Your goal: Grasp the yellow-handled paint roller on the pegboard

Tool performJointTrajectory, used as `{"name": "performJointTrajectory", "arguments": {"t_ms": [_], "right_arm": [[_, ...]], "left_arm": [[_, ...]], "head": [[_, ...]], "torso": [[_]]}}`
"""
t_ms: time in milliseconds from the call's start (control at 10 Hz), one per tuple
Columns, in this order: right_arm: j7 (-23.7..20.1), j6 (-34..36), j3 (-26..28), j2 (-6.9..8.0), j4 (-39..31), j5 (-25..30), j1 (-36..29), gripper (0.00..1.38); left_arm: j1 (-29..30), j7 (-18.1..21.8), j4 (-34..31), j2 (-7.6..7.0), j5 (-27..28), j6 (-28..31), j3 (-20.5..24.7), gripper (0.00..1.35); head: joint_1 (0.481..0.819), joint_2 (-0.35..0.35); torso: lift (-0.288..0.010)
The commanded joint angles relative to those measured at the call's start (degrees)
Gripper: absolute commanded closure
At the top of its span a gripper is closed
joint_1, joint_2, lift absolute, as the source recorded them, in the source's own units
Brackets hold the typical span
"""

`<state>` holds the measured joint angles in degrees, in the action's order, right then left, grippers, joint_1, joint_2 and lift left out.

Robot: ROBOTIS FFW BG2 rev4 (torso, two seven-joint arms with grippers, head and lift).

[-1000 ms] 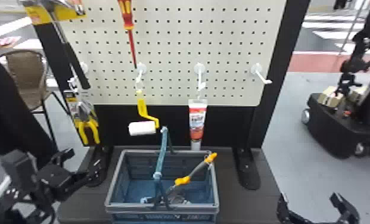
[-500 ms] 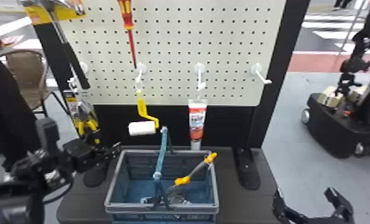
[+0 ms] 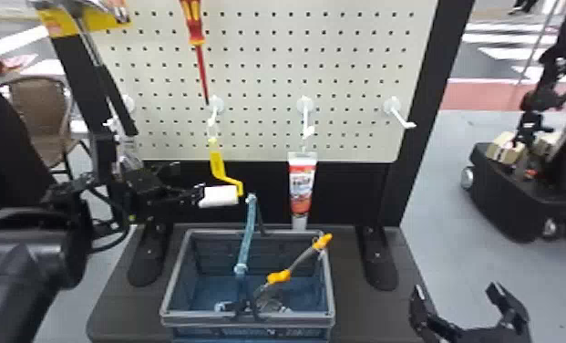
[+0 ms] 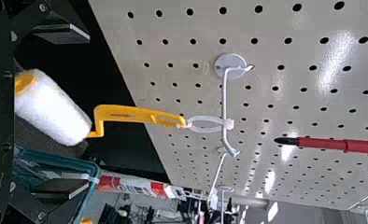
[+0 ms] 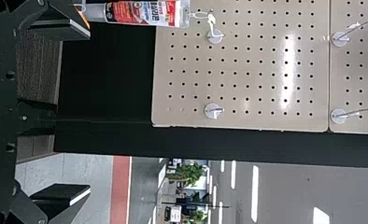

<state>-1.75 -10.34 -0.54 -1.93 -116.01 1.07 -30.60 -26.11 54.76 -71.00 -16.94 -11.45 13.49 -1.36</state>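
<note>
The yellow-handled paint roller point(image 3: 217, 168) hangs by a white loop from a pegboard hook point(image 3: 214, 106), its white roller head point(image 3: 219, 196) at the bottom. My left gripper point(image 3: 190, 189) is level with that head, just to its left, and open. In the left wrist view the white head point(image 4: 51, 112) lies between the two fingers of the left gripper point(image 4: 86, 109) without either touching it, and the yellow handle point(image 4: 135, 114) runs on to the hook point(image 4: 229, 70). My right gripper point(image 3: 468, 314) is low at the table's right front corner, open and holding nothing.
A blue basket point(image 3: 249, 317) with a blue carrying handle and orange-handled pliers point(image 3: 295, 264) sits on the dark table below the roller. A red screwdriver point(image 3: 195, 27) and a tube point(image 3: 301, 182) also hang on the pegboard. One hook point(image 3: 398, 111) at the right is bare.
My left arm has risen from the lower left and moved right, bringing its open fingers up around the roller's white head. The right gripper has shifted a little at the bottom right.
</note>
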Motion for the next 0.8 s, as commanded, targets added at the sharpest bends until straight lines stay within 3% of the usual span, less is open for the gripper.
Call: {"name": "performJointTrajectory", "arguments": {"t_ms": [0,200,700], "right_arm": [[-0.01,-0.03,-0.07,0.00,0.34,-0.02,0.17,0.14],[-0.19,-0.12,-0.07,-0.09,0.34,0.07,0.54,0.14],[-1.07,-0.30,-1.30,-0.62,2.31,-0.28,2.14,0.14]], "left_arm": [[-1.66,0.17,0.75,-0.11,-0.24,1.18,-1.72,0.20],[-4.25,1.58,4.69,-0.20,-3.31,-2.42,-5.50,0.20],[-10.65,3.86,11.02,-0.11,-4.98,-2.24,-11.04,0.20]], "head": [[0.549,0.000],[0.549,0.000],[0.549,0.000]], "torso": [[-0.100],[-0.100],[-0.100]]}}
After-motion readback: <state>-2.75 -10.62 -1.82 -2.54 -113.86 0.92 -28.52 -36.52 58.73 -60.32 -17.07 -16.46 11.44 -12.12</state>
